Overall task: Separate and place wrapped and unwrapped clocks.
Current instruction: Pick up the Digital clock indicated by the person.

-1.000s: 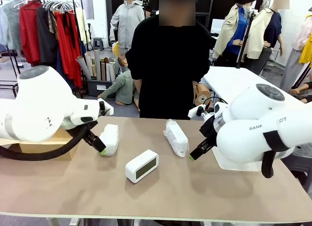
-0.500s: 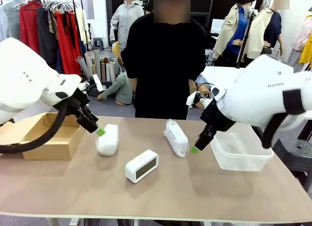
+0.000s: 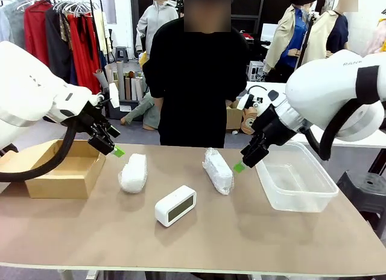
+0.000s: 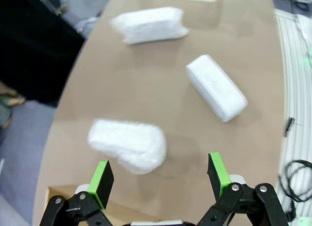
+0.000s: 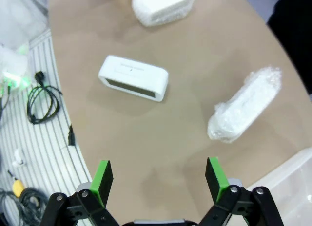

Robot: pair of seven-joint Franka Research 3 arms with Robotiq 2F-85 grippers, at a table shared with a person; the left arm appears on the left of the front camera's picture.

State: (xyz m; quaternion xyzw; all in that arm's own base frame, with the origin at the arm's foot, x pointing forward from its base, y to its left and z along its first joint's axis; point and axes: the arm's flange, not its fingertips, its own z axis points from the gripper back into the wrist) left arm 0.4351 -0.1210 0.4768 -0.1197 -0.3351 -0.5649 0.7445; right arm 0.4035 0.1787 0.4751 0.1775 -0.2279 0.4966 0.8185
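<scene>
1. The left gripper (image 3: 117, 151) hangs over the desk (image 3: 253, 244) by the cardboard box (image 3: 60, 178). Its fingers are wide apart and hold nothing.
2. The right gripper (image 3: 239, 166) hangs by the clear tub (image 3: 325, 198), fingers wide apart too, holding nothing.
3. The left wrapped clock (image 3: 133, 172) and the right wrapped clock (image 3: 218, 169) lie on the desk.
4. The bare clock (image 3: 175, 205) sits between them, nearer the robot.

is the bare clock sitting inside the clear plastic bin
No, the bare clock lies on the table, well apart from the clear plastic bin off to its right.
</scene>
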